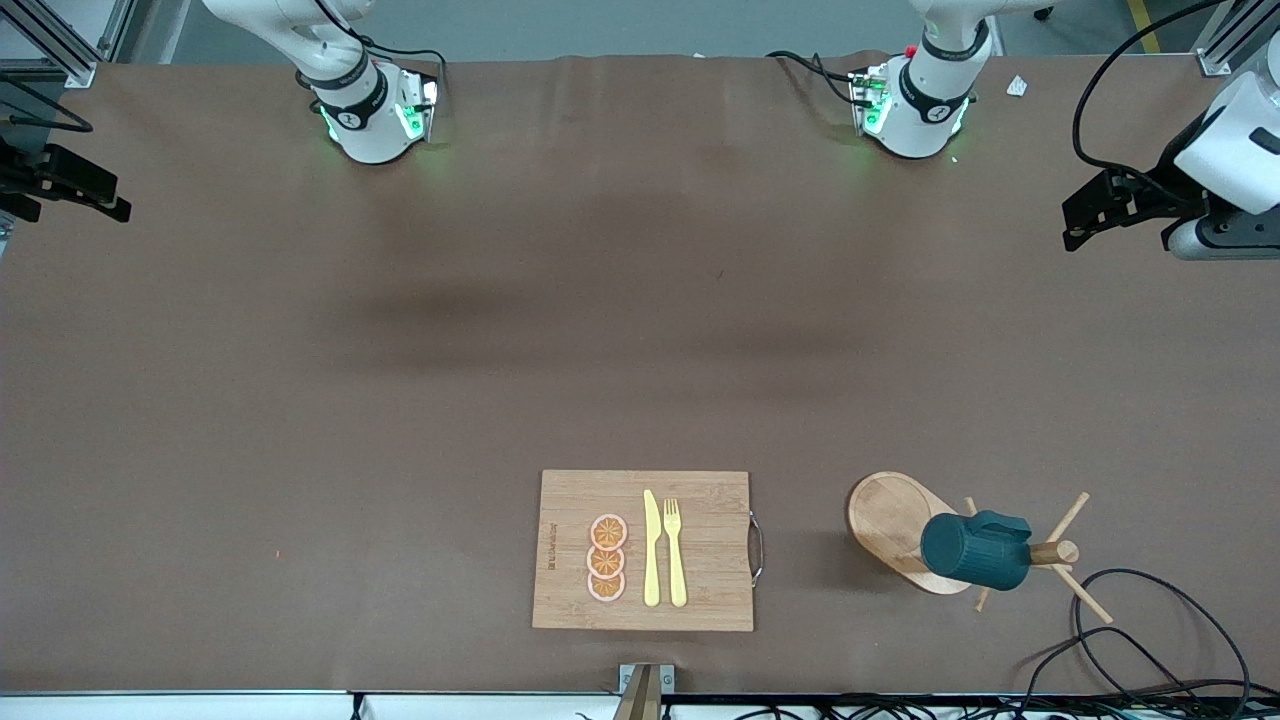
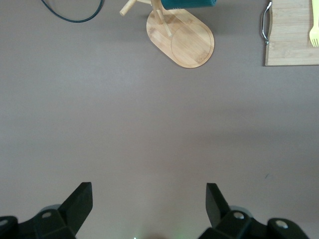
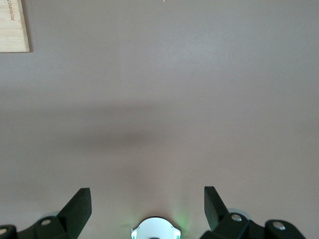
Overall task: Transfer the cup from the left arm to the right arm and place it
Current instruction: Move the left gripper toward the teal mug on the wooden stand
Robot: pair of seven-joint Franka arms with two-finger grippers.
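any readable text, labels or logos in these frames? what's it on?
Cutting board: a line of dark print along the edge toward the right arm's end, too small to read.
Arm bases: small round marks, not legible.
Cup, peg rack: no text visible.

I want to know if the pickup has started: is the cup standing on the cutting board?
No, the cup hangs on the wooden peg rack, beside the cutting board, which carries only orange slices, a knife and a fork.
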